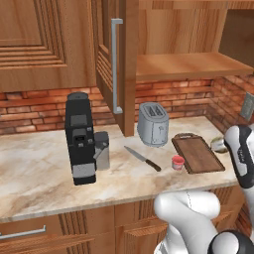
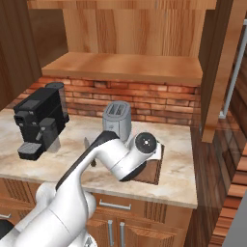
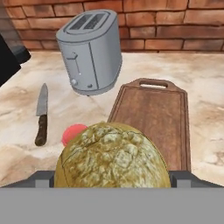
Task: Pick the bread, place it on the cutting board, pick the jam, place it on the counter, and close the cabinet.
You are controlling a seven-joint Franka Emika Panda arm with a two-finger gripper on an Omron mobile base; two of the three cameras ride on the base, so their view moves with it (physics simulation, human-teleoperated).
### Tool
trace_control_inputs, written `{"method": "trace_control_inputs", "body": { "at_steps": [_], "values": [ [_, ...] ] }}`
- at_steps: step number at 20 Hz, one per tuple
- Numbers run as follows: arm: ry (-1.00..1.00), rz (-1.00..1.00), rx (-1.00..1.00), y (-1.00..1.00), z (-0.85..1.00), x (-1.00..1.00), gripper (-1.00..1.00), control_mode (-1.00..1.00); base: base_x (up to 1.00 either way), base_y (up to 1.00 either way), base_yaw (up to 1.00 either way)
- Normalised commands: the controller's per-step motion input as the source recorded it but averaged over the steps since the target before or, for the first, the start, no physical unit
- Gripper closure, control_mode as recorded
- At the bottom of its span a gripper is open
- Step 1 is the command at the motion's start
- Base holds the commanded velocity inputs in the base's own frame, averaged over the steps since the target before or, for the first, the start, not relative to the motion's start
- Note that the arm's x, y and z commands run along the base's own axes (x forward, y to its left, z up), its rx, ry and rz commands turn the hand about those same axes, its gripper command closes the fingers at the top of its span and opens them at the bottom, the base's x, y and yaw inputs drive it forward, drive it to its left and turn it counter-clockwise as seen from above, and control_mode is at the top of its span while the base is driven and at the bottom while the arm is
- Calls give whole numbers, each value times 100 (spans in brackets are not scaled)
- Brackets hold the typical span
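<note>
In the hand view the bread (image 3: 111, 155), a bumpy olive-brown lump, sits between the two fingertips of my gripper (image 3: 113, 180), which is shut on it. Beyond it lies the dark brown cutting board (image 3: 153, 118), handle end away from me. The red jam (image 3: 72, 132) peeks out at the bread's left. From the left base view, the gripper (image 1: 219, 145) holds the bread (image 1: 217, 143) just right of the cutting board (image 1: 197, 154); the jam (image 1: 177, 162) stands on the counter (image 1: 44, 173) at the board's left edge. The cabinet (image 1: 117, 64) door stands open, its shelf (image 1: 188, 64) bare.
A grey toaster (image 1: 153, 124) stands behind the board, a knife (image 1: 143, 158) lies left of the jam, and a black coffee machine (image 1: 80, 139) stands further left. The brick wall (image 1: 44, 109) closes the back and the right corner.
</note>
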Motion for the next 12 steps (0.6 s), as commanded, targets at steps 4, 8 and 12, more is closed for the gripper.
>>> {"method": "trace_control_inputs", "body": {
  "at_steps": [4,8,12],
  "values": [
    [0,0,0,0,-43,19,100,-100,0,0,0],
    [0,0,0,0,-41,20,100,-100,0,0,0],
    [0,0,0,0,-39,20,100,-100,0,0,0]
  ]
}}
